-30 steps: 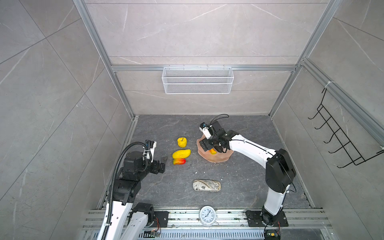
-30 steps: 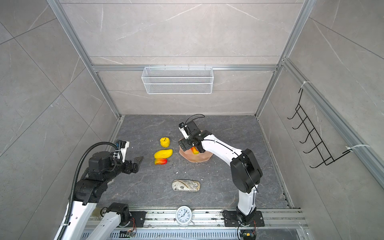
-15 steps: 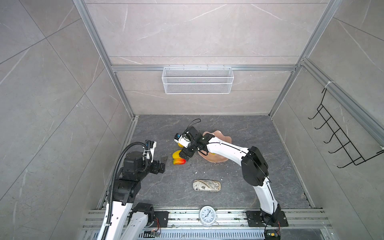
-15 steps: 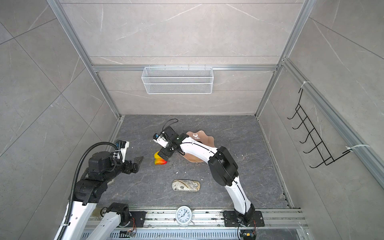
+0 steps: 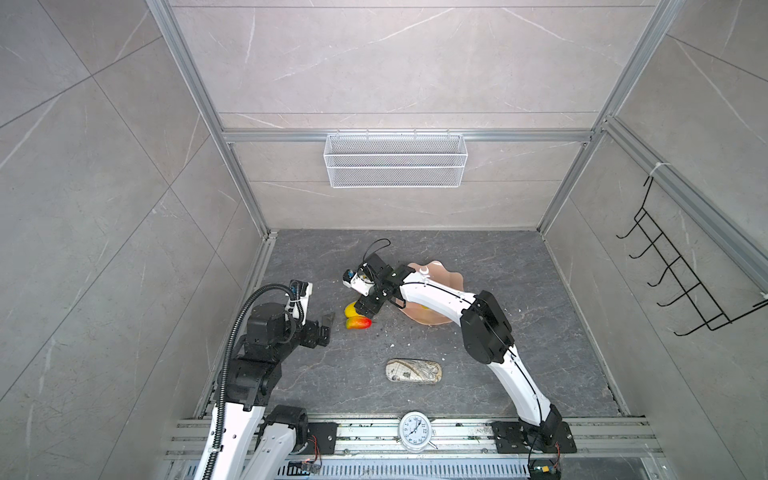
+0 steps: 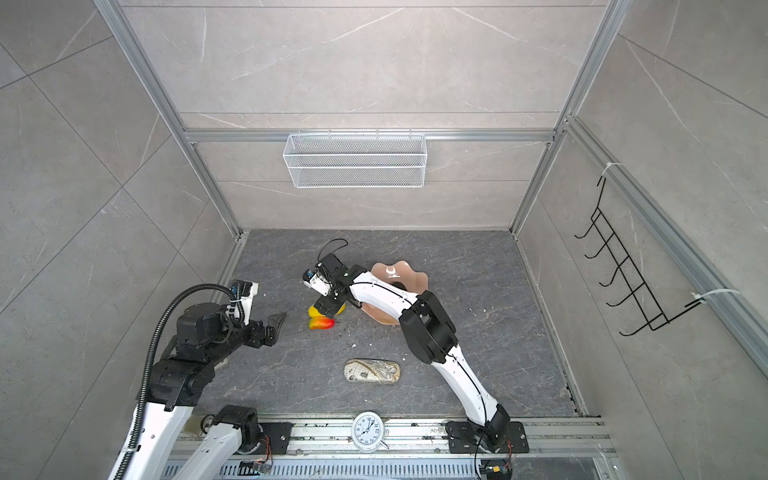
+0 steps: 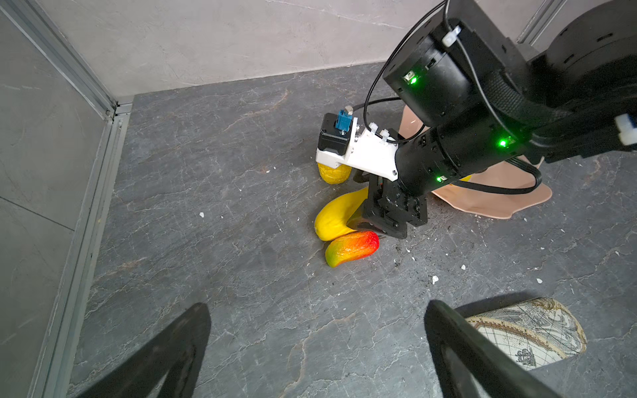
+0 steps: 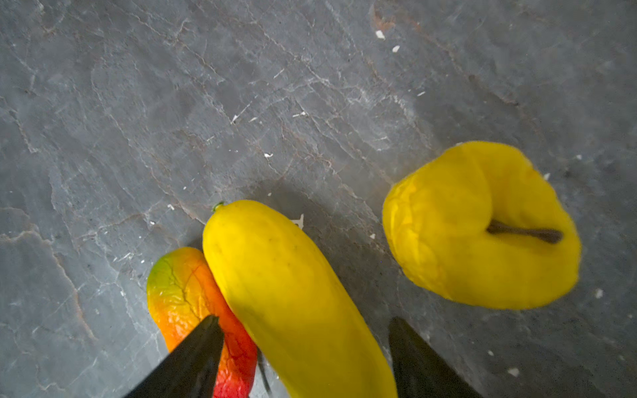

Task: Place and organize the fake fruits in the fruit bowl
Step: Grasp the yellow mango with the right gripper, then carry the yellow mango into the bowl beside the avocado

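A long yellow fruit (image 8: 293, 293) lies on the dark floor against a red-yellow-green mango-like fruit (image 8: 179, 286). Both show left of the fruit bowl (image 5: 451, 278) in both top views, the yellow one (image 5: 351, 308) and the mango (image 5: 359, 323). My right gripper (image 8: 303, 327) is open and low over them. Its jaws straddle the long yellow fruit, with a gap on one side and one fingertip over the mango. A round bumpy yellow fruit (image 8: 475, 224) sits just beyond, hidden under the right wrist in the top views. My left gripper (image 7: 315, 317) hangs open and empty to the left.
A beige map-patterned case (image 5: 412, 371) lies near the front. A white clock (image 5: 415, 426) sits on the front rail. A wire mesh basket (image 5: 395, 166) hangs on the back wall and a black hook rack (image 5: 681, 282) on the right wall. The bowl holds a bit of yellow (image 5: 424, 307).
My right arm swung left from above the bowl and came down over the long yellow fruit on the floor. The left arm has stayed still.
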Motion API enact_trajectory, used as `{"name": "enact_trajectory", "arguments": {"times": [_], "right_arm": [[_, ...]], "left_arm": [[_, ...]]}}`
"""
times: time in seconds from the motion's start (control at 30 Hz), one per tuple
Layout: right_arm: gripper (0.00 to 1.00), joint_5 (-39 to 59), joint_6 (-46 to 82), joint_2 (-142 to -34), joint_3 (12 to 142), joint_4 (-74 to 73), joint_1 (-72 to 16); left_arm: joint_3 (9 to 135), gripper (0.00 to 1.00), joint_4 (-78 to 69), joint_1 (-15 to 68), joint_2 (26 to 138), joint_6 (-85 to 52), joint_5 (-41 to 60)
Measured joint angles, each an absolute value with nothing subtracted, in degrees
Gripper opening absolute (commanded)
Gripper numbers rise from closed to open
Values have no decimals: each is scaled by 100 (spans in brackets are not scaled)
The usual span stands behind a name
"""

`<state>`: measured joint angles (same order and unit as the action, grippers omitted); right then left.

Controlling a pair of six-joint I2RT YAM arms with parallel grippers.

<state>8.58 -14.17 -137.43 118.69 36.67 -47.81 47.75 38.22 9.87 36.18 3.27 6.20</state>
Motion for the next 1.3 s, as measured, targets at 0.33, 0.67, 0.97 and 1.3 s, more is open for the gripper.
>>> {"name": "enact_trajectory", "arguments": {"times": [0.33, 0.67, 0.97, 1.3], "right_arm": [[45, 928, -1256, -14029, 12114, 3795, -4781], [34, 926, -1160, -13393, 11397, 3745, -4777], [31, 558, -473, -10879, 9244, 2888, -4150], [30, -480, 346, -10125, 7902, 2331, -2604]], "left_arm": [[4775, 100, 3819, 987, 3592, 327, 620], [4775, 100, 3819, 987, 3590, 329, 620], [4775, 100, 3822, 987, 3592, 327, 622], [4775, 100, 3819, 985, 3592, 329, 628]]}}
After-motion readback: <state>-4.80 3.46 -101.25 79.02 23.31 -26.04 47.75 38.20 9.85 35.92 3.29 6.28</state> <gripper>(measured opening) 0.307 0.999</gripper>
